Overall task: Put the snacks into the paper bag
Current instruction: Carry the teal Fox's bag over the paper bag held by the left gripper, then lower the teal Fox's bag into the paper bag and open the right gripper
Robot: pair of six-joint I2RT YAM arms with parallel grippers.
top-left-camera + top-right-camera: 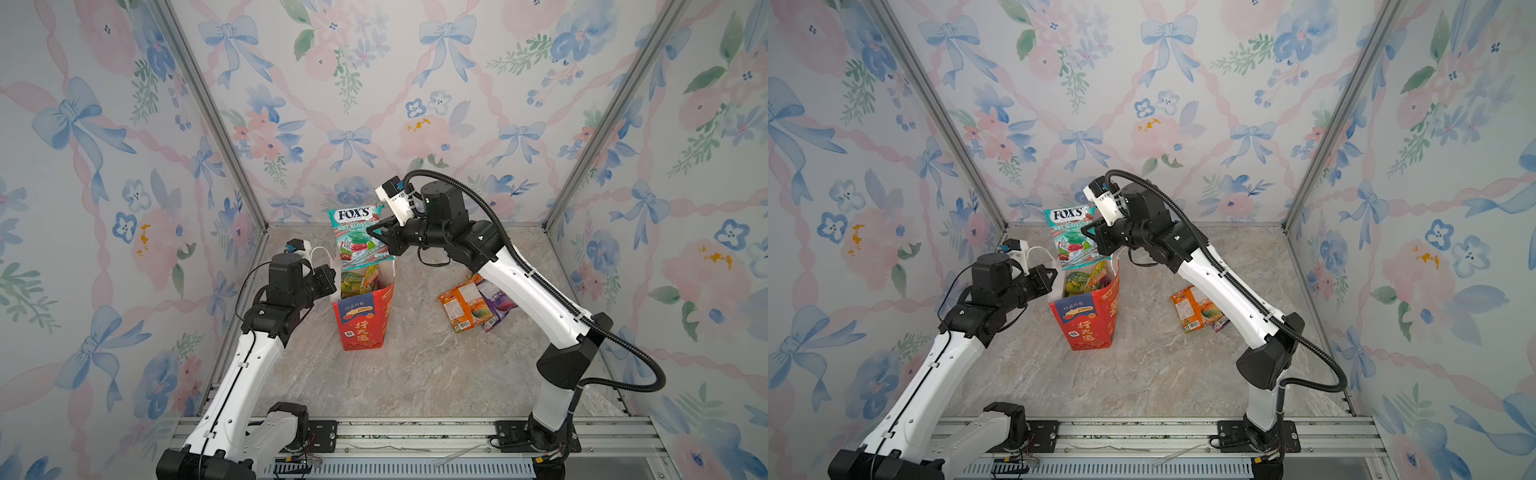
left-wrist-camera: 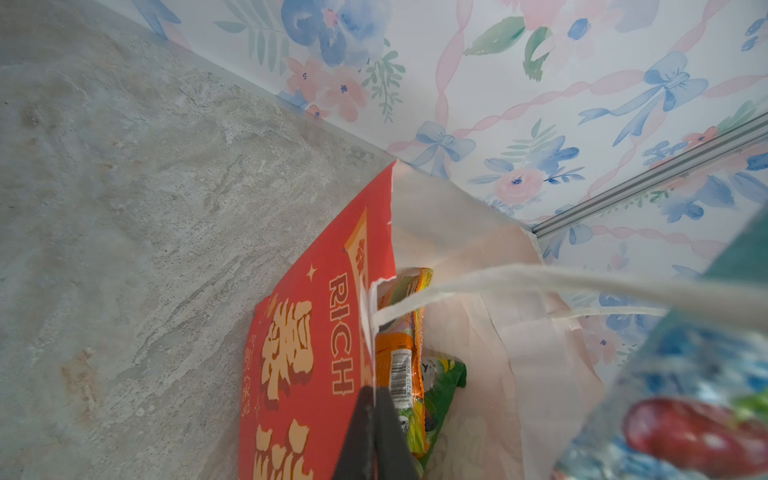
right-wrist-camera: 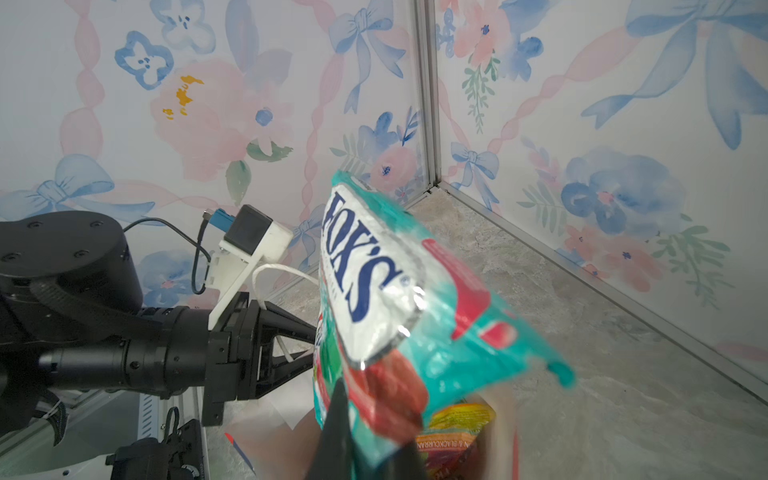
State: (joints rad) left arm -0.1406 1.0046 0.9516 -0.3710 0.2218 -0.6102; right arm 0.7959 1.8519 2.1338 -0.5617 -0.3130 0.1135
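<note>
The right claw [image 1: 381, 232] was clamped tight on a glossy teal FOX'S candy packet [image 1: 357, 237], holding it just above the mouth of the tall red paper bag [image 1: 363, 322]. The left claw [image 2: 374, 409] was pinched closed on the bag's rim. Green and orange packets [image 1: 356, 283] sat inside; an orange packet [image 1: 459, 305] and a purple packet [image 1: 496, 303] lay touching on the marbled table [image 1: 415, 374], right of the bag

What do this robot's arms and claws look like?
The left arm and right arm have white shells with black joints. The left gripper and right gripper are black triangular frames, each topped by a white-mounted camera with a blue plug. A ribbed black hose loops along the right arm; a thin black cable along the left.
</note>
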